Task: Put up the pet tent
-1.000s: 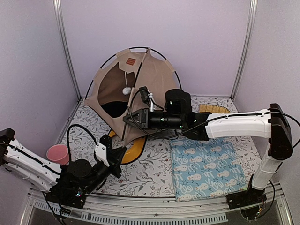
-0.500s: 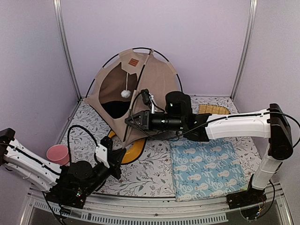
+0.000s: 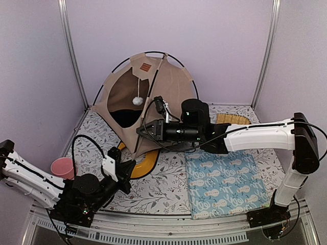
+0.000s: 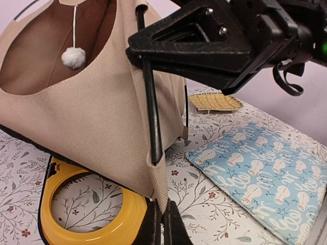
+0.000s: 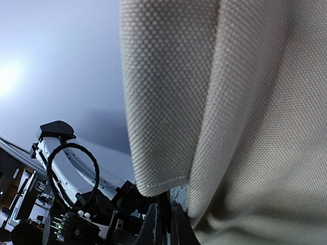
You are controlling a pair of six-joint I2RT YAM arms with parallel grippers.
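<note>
- Right end effector (image 3: 140,130): clamped narrow on a thin black pole (image 4: 152,112) at the front edge of the pet tent (image 3: 171,87), one finger on either side of it, arm reaching across the desk (image 3: 168,191) from the right.
- Left end effector (image 4: 163,227): fingers pressed together, pointing at the tent's lowest front corner; fabric tip right at the fingertips, cannot tell whether nipped or only touched.
- Pet tent: standing at the back left of the desk, beige, poles crossing over the top, brown label patch (image 3: 143,67) near the peak, opening turned front-left, dark inside.
- White pom-pom (image 3: 137,101): hanging on a string in the opening.
- Yellow oval tray (image 3: 146,164): flat on the desk, partly covered by the tent's front corner, just beside the left end effector.
- Light blue snowman mat (image 3: 225,184): flat, right of the tray.
- Small woven mat (image 4: 214,102): behind the blue mat.
- Pink cup (image 3: 63,167): near the left edge, beside the left arm.
</note>
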